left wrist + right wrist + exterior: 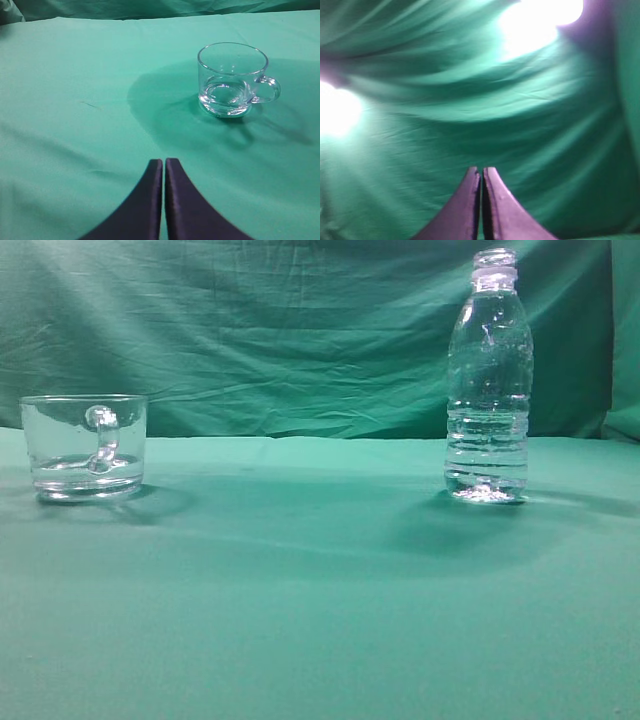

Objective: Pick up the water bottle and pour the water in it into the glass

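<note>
A green cloth (300,340) hangs at the back and fills the top of the exterior view. In the right wrist view it fills nearly the whole frame, with two bright glares at the upper right and left edge. The counter (300,590) is covered in the same green and fills the bottom half.

The water bottle (488,380) stands upright at the right of the exterior view, with no cap on its neck. The water (487,455) fills only its lower part.

The glass (84,445) sits at the left, well apart from the bottle, handle toward the camera. In the left wrist view the glass (232,80) is at the upper right.

The left claw (163,162) at the bottom middle is closed tight and holds nothing. The right claw (481,171) is also closed and holds nothing.
</note>
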